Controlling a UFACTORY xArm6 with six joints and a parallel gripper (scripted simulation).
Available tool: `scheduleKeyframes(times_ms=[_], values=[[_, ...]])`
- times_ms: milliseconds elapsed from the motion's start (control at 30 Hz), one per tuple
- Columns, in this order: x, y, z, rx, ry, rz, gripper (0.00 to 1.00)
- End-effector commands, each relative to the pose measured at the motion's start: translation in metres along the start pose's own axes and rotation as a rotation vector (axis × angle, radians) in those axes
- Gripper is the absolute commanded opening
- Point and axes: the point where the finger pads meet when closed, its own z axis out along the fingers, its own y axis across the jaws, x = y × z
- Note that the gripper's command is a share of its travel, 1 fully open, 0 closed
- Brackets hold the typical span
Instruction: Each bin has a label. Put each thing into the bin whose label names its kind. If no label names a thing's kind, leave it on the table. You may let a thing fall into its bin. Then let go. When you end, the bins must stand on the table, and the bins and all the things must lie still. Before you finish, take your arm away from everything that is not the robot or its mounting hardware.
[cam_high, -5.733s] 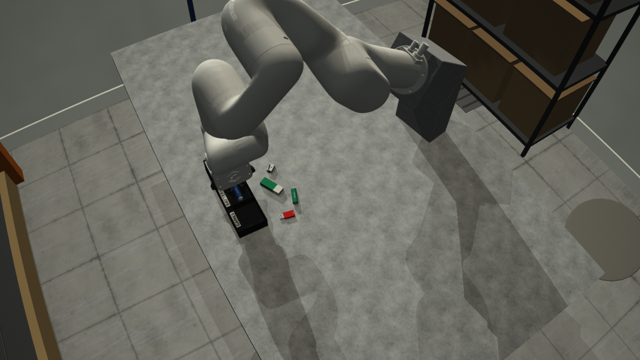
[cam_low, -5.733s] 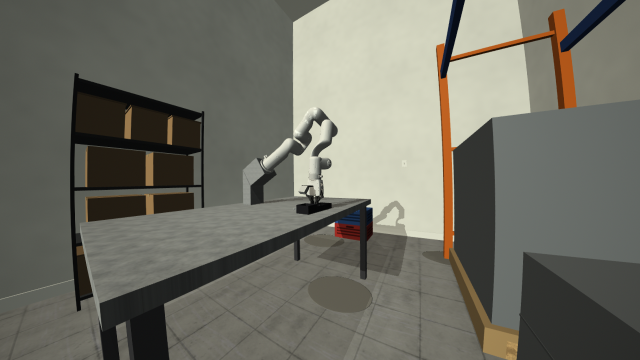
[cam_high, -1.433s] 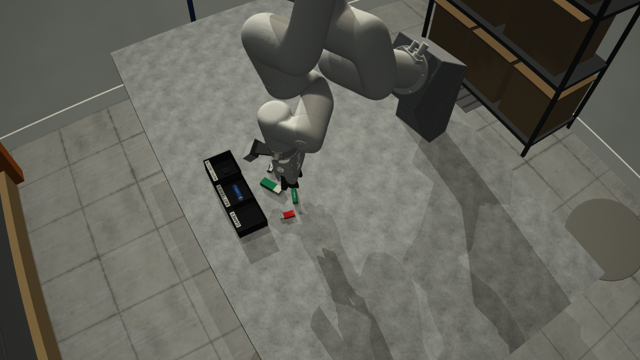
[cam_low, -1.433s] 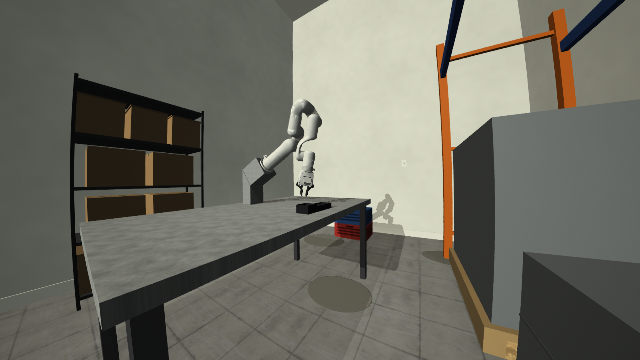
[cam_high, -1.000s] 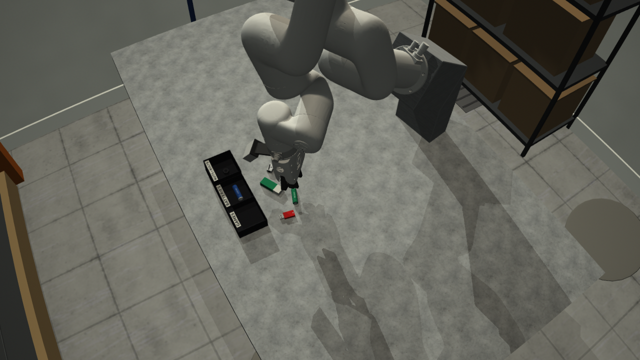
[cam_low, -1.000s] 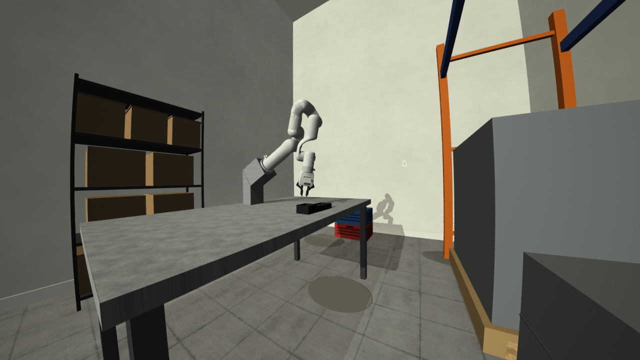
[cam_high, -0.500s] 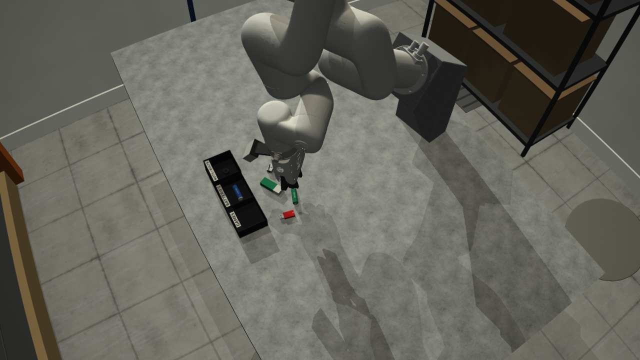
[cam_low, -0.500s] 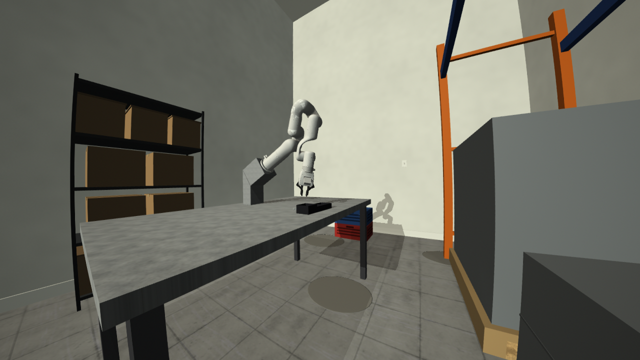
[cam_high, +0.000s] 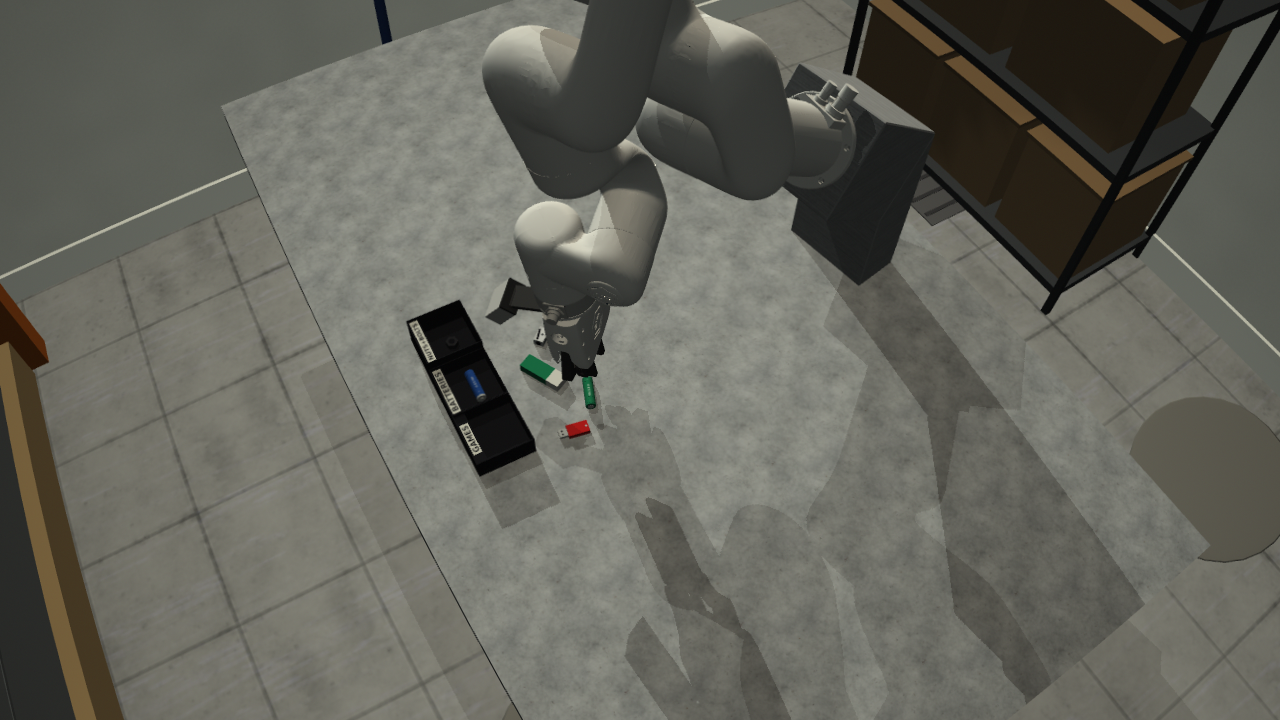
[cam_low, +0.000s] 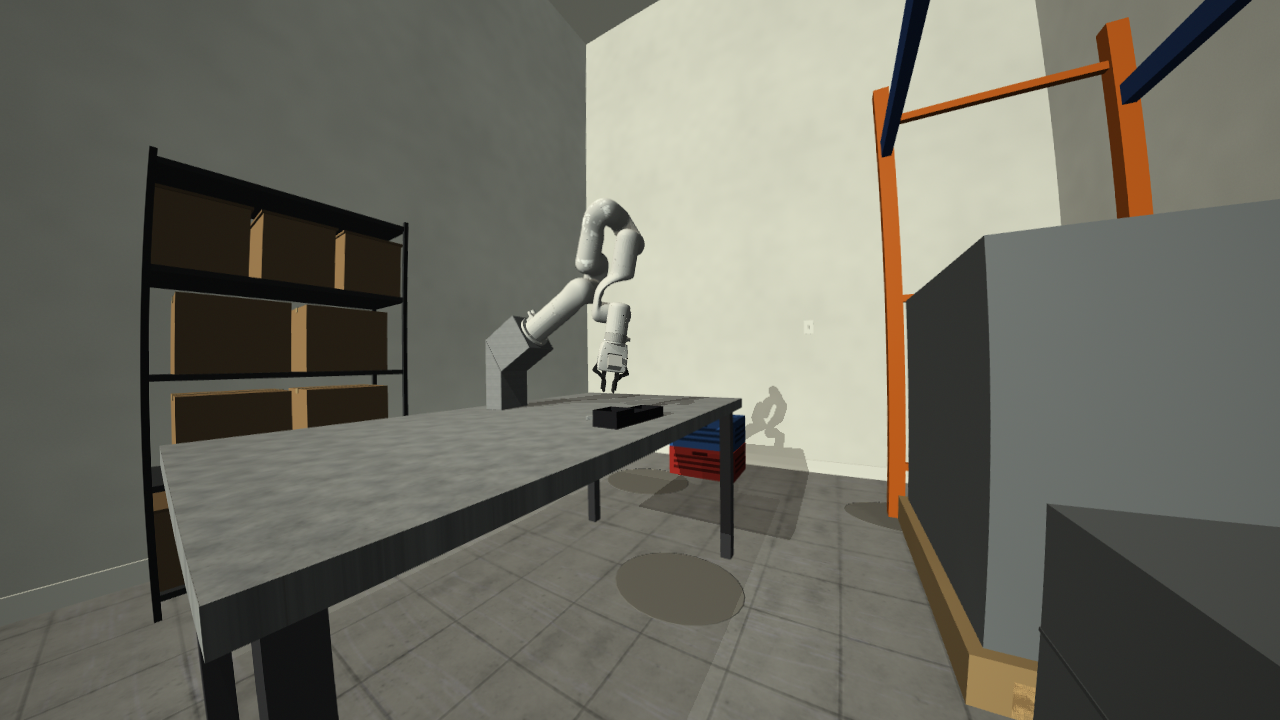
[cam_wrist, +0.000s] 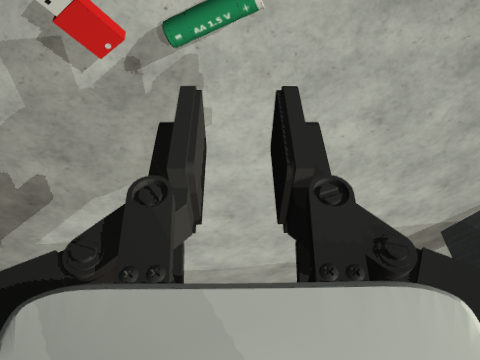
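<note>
Fingers (cam_high: 581, 372) (cam_low: 608, 388) open, flat-padded; cylindrical green battery (cam_high: 588, 392) (cam_wrist: 212, 21) on mottled grey tabletop (cam_high: 760, 358) (cam_low: 402, 465) (cam_wrist: 400, 125).

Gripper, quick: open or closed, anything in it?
Gripper: partly open, holding nothing; the green AA battery lies beyond the fingertips on the table.

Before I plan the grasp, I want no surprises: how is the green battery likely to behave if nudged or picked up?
The battery will probably roll if pushed sideways, being round and lying on its side. Its cell casing suggests stiff, and perhaps heavy for its size. The smooth-looking wrapper may slip a little.
</note>
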Motion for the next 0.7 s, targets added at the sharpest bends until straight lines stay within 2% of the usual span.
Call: scheduleKeyframes(times_ms=[0, 533, 567, 667], values=[[0.0, 0.0031, 0.0001, 0.0, 0.017, -0.156, 0.28], [0.0, 0.0047, 0.0004, 0.0, 0.017, -0.156, 0.28], [0.0002, 0.0007, -0.0007, 0.0, 0.006, -0.05, 0.28], [0.0034, 0.0088, -0.0021, -0.005, 0.003, 0.1, 0.28]])
